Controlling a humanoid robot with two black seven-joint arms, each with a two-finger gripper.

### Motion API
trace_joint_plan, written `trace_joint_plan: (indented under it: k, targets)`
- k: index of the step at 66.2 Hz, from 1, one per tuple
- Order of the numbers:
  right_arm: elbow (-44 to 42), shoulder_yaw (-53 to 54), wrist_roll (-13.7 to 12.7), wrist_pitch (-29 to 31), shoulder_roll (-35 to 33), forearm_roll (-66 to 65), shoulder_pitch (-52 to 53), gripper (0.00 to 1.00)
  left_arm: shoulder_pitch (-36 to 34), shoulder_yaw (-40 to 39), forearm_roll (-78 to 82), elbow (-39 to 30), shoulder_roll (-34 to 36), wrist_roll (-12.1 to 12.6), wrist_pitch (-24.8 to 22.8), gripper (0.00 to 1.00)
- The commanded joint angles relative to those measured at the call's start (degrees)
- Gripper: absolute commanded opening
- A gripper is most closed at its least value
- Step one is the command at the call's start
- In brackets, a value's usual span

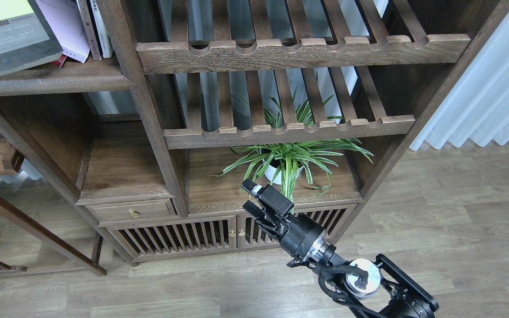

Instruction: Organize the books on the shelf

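Note:
The thick grey-black book (9,44) with the yellow-green panel lies tilted at the top left, its lower edge on the dark-brown shelf board (64,80). The pale lavender-white book (62,28) leans behind it. Only a sliver of the red book (58,62) shows beneath them. Two thin spines (92,26) stand against the upright post. My right gripper (249,197) is open and empty, low in front of the cabinet, far from the books. My left gripper is out of view.
Two slatted racks (303,49) (290,130) fill the middle bay. A spider plant in a white pot (286,161) stands right behind my right gripper. Below are a small drawer (133,211) and slatted cabinet doors (179,236). A white curtain (488,88) hangs at right.

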Motion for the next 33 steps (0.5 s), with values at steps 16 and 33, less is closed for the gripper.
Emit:
trace_joint_plan:
  k: [16,33]
  targets:
    - [0.0,-0.6,0.3,0.0,0.0,0.0,0.0,0.98,-2.4,-2.2,5.6,3.6,-6.3,-0.2,0.0,0.00]
    - [0.0,-0.7,0.3,-0.1,0.0,0.0,0.0,0.98,-7.1,-2.0,7.1,6.7,-7.0,-0.1,0.0,0.00]
